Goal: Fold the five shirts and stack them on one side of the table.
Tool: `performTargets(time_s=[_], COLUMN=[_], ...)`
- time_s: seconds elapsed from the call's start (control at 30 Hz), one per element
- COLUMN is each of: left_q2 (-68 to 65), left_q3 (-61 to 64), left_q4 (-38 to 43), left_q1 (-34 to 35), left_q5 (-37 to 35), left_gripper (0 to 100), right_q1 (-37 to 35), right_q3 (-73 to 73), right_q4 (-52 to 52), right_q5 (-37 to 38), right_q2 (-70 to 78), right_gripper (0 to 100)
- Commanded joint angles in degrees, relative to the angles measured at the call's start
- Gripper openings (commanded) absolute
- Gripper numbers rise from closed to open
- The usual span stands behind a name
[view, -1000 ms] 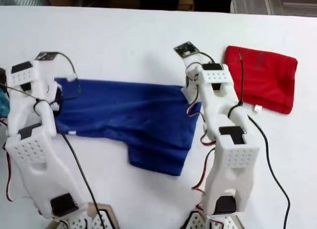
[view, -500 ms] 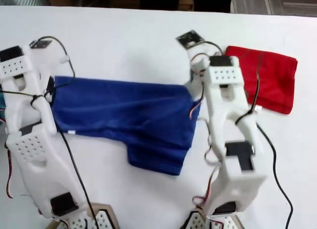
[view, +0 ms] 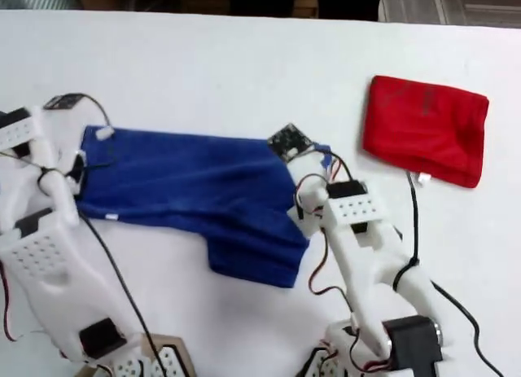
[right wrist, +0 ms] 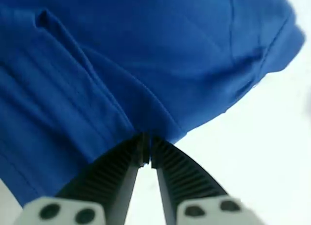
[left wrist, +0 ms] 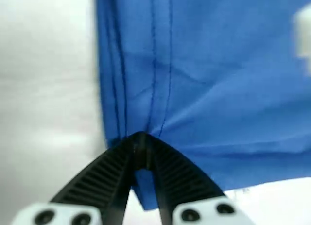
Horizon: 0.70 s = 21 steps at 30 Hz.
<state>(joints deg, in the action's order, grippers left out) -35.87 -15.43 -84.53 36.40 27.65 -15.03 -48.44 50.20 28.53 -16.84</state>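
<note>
Both arms have drawn back toward the table's (view: 203, 51) near edge, and the right one has pulled its end of the cloth away from the red pile and in toward the middle.

Left gripper (left wrist: 141, 138): jaws pinched tight on the left hem of the blue shirt (view: 187, 186).

Blue shirt: spread across the left and middle of the table, with one flap hanging toward the near edge.

Right gripper (right wrist: 146, 140): jaws clamped on the shirt's bunched right end.

Folded red shirt (view: 427, 129): lies apart, by the right edge.

Assessment: a fold is in progress. Both pinches should hold. The cloth should stay taut between the grippers and both ends should travel level, so the fold lands flat and clear of the red shirt.
</note>
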Motion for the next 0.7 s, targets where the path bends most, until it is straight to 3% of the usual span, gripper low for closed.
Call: performTargets(time_s=[0.0,0.3,0.5,0.67], left_q2=[2.99,2.37,2.9,2.37], left_q3=[-2.68,-10.59,-10.42,-10.07], left_q4=[-1.85,-6.86,-9.85,-9.05], left_q1=[3.87,3.52,-2.73,-6.42], left_q5=[2.11,1.85,-2.81,-2.81], left_gripper=[3,3,3,3], right_q1=[0.31,-3.47,-6.2,-6.99], right_q3=[-0.09,0.26,0.97,8.88], right_q4=[-1.01,-3.65,-12.09,-8.48], right_q5=[0.35,0.18,-0.18,-0.18], right_q2=[-2.59,-2.51,1.36,11.74], right_gripper=[2.0,2.0,2.0,2.0])
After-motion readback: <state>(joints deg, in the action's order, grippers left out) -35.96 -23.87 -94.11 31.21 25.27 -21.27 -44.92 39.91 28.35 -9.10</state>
